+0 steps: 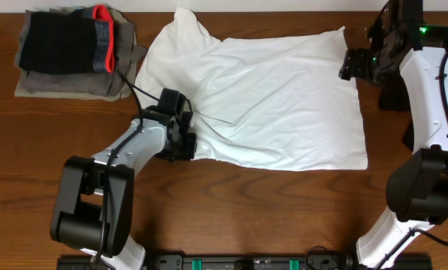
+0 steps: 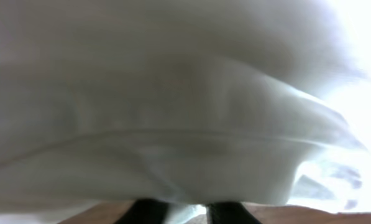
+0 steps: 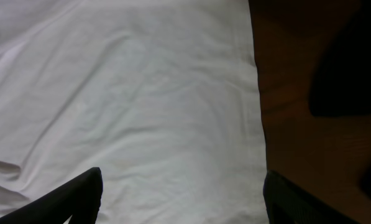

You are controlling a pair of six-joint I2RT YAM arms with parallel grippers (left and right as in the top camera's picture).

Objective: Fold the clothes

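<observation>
T-shirt [image 1: 276, 97] runs lengthwise rightward from the left claw [image 1: 187, 146], which pinches its shoulder end; right claw [image 1: 349, 65], spread, hangs over the opposite edge.

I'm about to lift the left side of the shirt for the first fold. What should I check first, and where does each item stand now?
1. Left gripper at the left edge of the T-shirt: ok.
2. Left gripper firmly closed on the cloth: cannot tell; white fabric fills the left wrist view.
3. Right gripper open and empty: ok.
4. Right gripper over the shirt's right edge: ok; the edge runs between its fingers.
5. Shirt lying flat: not ok; it is wrinkled and its top left corner is bunched up.
6. Folded pile apart from the shirt: cannot tell; it sits very close to the bunched corner.
</observation>
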